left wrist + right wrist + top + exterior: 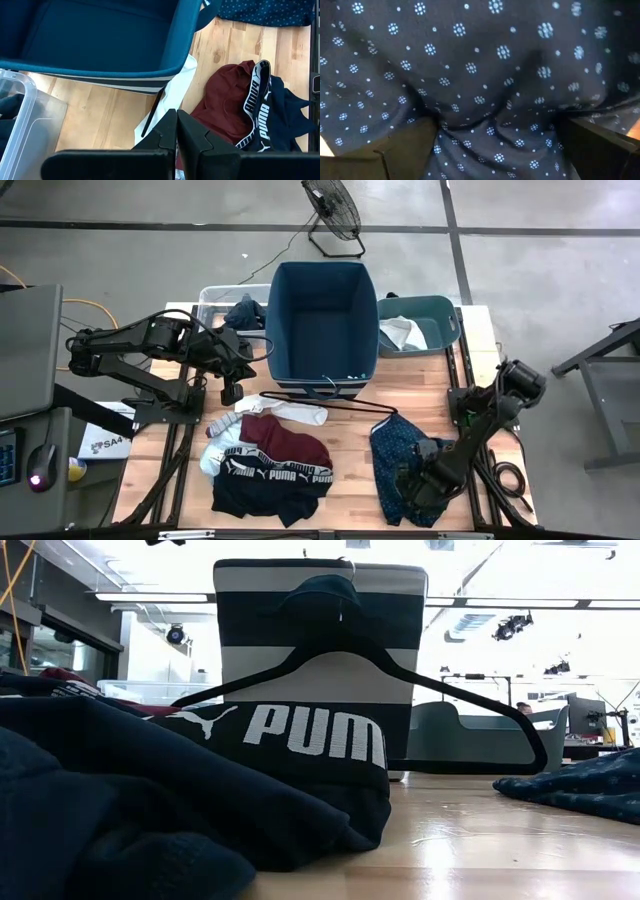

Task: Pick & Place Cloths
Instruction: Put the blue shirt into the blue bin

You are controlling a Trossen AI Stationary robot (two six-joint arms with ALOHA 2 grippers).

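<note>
From the high view I see my right gripper [415, 485] down on the navy white-dotted garment [398, 442] at the table's right. Low view: the PUMA-lettered waistband [300, 735] fills the foreground. Left wrist: the left gripper [176, 131] is pressed together, empty. Right wrist: fingers [402, 150] spread wide over dotted fabric.

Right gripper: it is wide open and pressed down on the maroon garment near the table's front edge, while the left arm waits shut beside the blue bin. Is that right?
Not quite. The right gripper is wide open, but it is down on the navy white-dotted garment, not the maroon one; the high and right wrist views show this. The left gripper does wait shut beside the blue bin.
</note>
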